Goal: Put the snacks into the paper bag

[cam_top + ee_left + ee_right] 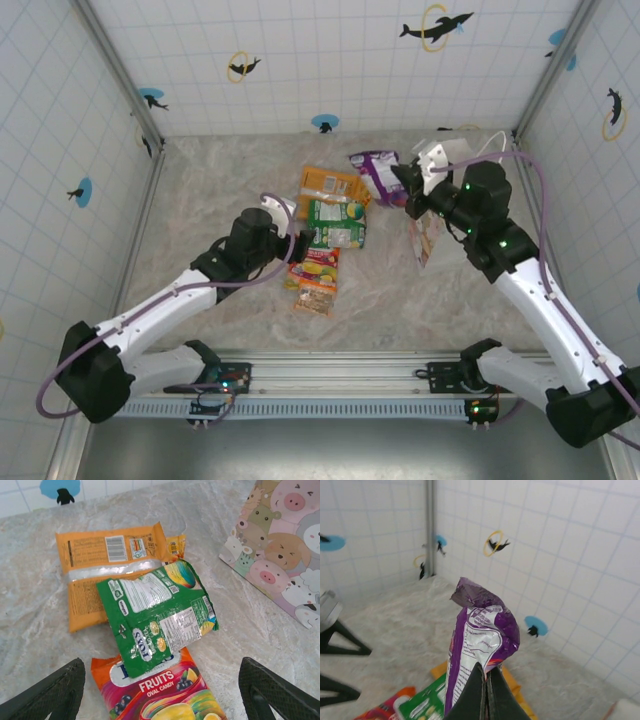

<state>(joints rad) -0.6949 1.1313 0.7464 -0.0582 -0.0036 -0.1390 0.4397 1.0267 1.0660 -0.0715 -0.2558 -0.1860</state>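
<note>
right hand (487,676): pressed together on the lower edge of the purple packet (481,640), pinching it upright and clear of the tabletop (395,625)
purple packet: up and to the right beyond the green packet (335,222), top end crumpled, white printed back turned to the wrist camera
left hand (160,700): spread wide, gripping nothing, well above the tabletop at the near-left side of the green packet, fingers (50,695) either side of the fruit candy packet (165,680)
fruit candy packet: flat, just nearer than the green packet, far end tucked under it
green packet: flat on the tabletop, back side up, lying across two others
orange packet (115,575): flat, beyond the green packet, near edge under it
small packet (314,298): nearer than the green packet, past the fruit candy packet and touching that one
paper bag (280,545): right of the green packet, apart from it, cartoon animals printed on the side facing it, partly under the right arm in the top view
</note>
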